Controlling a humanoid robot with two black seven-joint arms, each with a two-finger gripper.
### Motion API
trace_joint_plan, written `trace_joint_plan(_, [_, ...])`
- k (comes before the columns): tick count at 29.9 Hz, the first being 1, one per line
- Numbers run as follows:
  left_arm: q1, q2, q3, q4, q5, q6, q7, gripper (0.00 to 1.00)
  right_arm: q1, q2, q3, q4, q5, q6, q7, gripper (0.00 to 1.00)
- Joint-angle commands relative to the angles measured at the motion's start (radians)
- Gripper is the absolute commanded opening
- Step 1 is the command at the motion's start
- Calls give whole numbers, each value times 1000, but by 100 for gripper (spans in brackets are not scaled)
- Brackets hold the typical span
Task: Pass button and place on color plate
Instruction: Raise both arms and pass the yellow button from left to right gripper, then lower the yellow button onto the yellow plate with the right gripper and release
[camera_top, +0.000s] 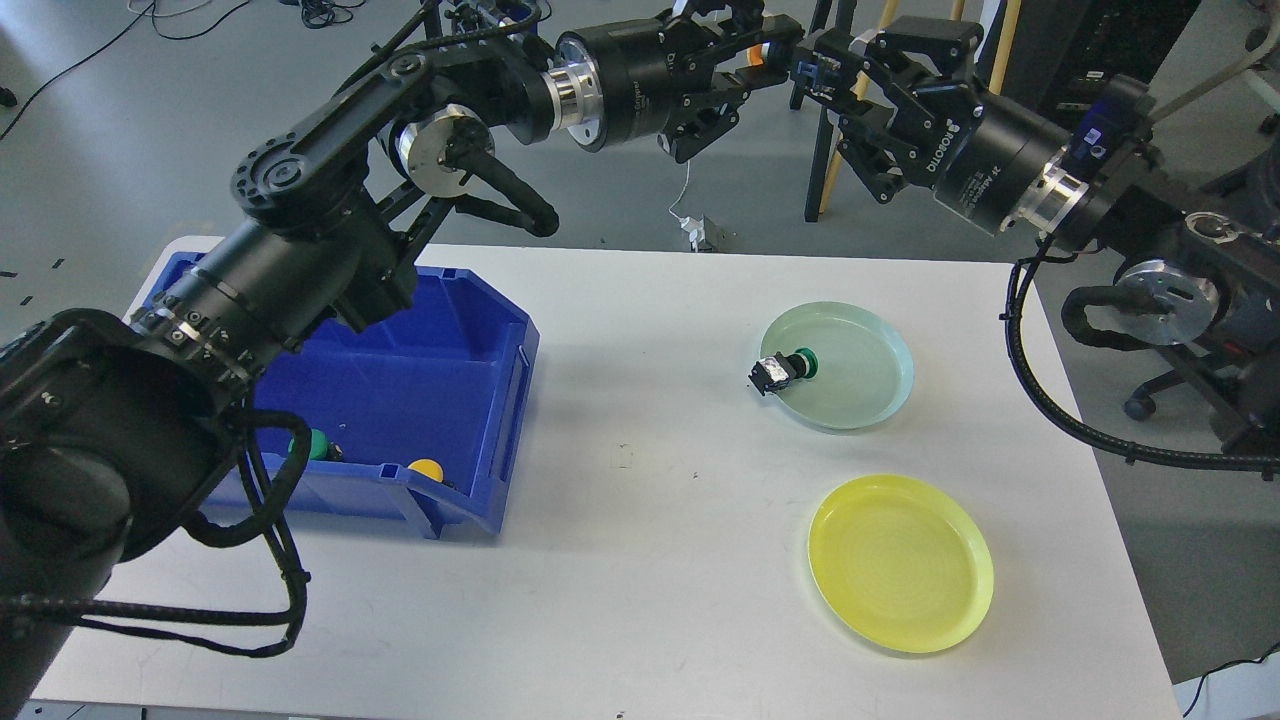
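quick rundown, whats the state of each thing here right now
blue plastic bin: open-topped, holds a green button and a yellow button
light green round plate: holds a green-capped push button lying on its side at the left rim
yellow round plate: bare
left gripper: raised, meeting right gripper over an orange item; grip unclear

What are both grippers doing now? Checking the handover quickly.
Left gripper: jaws open around a small orange item, apparently a button.
Right gripper: meets the left one at that item; whether its jaws grip it cannot be told.
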Motion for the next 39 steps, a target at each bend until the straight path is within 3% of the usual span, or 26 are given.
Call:
trace_joint_plan(1, [0, 2, 1, -2, 2, 0, 9, 100, 10, -7, 2, -1, -1, 0, 2, 17])
trace_joint_plan(39, [-2, 25, 1, 1, 3, 0, -5, 100, 11, -38, 3, -4, 1, 1, 3, 17])
